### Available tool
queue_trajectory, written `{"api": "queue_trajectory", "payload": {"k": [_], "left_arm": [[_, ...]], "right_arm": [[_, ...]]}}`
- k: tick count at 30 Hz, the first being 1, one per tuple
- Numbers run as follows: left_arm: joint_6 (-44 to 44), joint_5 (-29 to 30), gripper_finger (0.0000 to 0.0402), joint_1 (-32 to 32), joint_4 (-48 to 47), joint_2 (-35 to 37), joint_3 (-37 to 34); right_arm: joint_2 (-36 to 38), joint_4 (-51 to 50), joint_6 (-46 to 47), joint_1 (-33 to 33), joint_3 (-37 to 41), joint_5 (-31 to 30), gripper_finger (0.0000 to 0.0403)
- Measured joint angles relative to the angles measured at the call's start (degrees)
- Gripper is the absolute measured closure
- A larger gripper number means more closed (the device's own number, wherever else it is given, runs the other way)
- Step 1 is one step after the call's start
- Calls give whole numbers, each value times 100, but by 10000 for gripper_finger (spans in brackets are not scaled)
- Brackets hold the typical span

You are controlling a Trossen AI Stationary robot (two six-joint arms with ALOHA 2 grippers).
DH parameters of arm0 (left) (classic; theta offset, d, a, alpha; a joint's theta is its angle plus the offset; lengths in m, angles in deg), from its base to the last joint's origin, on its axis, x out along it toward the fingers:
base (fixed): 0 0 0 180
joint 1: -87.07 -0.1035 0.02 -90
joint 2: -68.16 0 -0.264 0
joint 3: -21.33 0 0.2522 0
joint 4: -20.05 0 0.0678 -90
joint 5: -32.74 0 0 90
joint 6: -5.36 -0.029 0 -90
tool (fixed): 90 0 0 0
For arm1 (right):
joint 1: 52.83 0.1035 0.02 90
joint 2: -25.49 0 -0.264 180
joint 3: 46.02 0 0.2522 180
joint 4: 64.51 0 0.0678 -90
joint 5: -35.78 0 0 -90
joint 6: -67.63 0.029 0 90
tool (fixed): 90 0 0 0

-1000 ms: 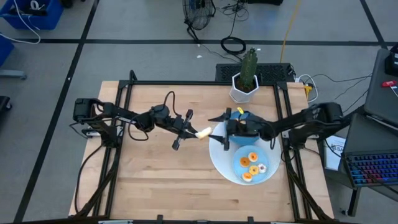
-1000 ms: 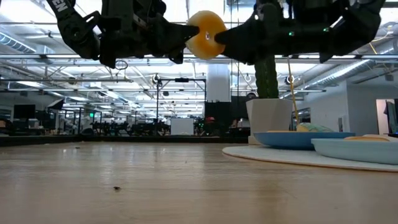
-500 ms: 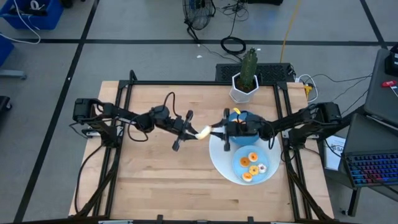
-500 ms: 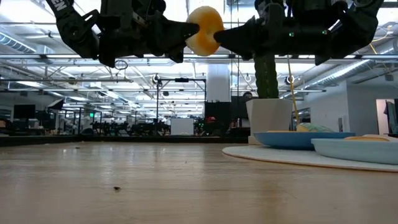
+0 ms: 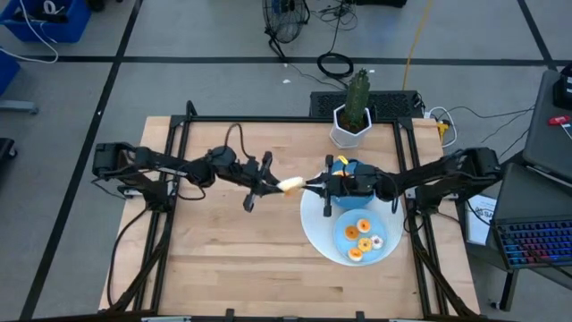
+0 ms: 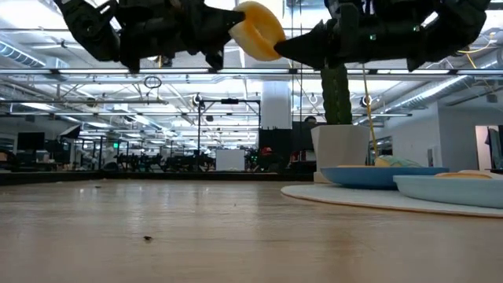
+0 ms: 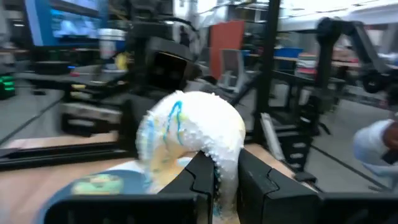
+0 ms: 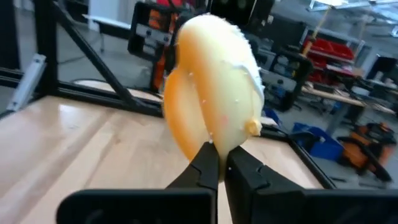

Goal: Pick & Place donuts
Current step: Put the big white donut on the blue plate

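White-iced donut (image 5: 291, 186) is in the air above the surface, roughly mid-width and toward the far half, just off the left rim of the large white disc (image 5: 313, 234). Low view shows it well clear of the wood, its orange-yellow body (image 6: 256, 30) turned edge-on. Both grippers pinch it from opposite sides.

Left gripper (image 5: 268, 178): comes in from the left edge, fingers narrowed onto the donut rim. Left wrist view shows its two dark fingers (image 7: 202, 180) close together on the lower edge of the ring, white icing with blue and yellow streaks facing the camera.

Right gripper (image 5: 313, 184): reaches in from the right edge, over the white disc, fingers drawn tight on the opposite rim. Right wrist view shows the fingertips (image 8: 208, 160) nearly touching, nipping the bottom edge of the donut, which stands upright.

Other donuts (image 5: 361, 236): a cluster of about four, mostly orange-iced with one pale, sits on a light blue plate (image 5: 341, 248) on the white disc, toward the near right part of the surface. A second blue plate (image 5: 353, 168) lies on the far part of the disc, partly under the right arm, with something yellow at its rim.

Potted cactus (image 5: 355, 109) in a white pot stands at the far edge.
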Motion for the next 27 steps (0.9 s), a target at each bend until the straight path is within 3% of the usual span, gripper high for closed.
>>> {"api": "queue_trajectory", "payload": {"k": [7,11,20,27], "left_arm": [[-219,786,360,-63,-1217,732,7],[-225,942,359,-54,-1344,757,11],[-409,1012,359,124,-1212,752,11],[-233,1794,357,419,-952,726,4]], "right_arm": [[763,-1231,-11,123,32,-328,402],[1021,-1483,16,239,41,-351,402],[985,-1238,69,291,52,-307,402],[819,-860,10,291,63,-274,403]]}}
